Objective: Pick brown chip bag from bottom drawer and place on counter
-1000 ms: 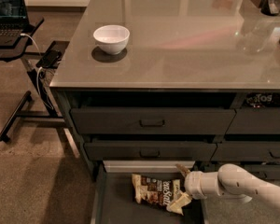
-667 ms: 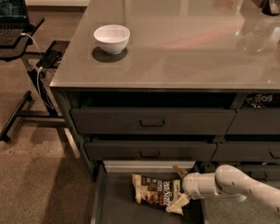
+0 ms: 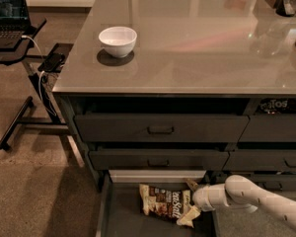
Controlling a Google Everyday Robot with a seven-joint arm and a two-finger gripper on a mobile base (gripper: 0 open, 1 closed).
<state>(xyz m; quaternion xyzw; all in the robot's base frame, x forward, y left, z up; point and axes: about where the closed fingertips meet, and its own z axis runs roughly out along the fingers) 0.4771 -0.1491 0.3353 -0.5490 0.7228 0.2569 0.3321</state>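
brown chip bag (image 3: 160, 202) in bottom drawer (image 3: 123, 221), hand (image 3: 189, 201) at right end

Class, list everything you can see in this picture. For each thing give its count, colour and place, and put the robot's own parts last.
counter: 1, glossy grey, on top of the drawer cabinet
bowl: 1, white, on the counter's left part
handled drawers: 4, dark grey, shut, stacked under the counter
bottom drawer: 1, dark grey, pulled open below them
brown chip bag: 1, cream and brown, lying in the bottom drawer
dark packet: 1, "Tos" lettering, in the recess under the counter at right
laptop: 1, black, on the stand at far left
stand: 1, black, on the floor left of the cabinet
arm: 1, white, reaching in from lower right
gripper: 1, at the bag's right end, in the bottom drawer
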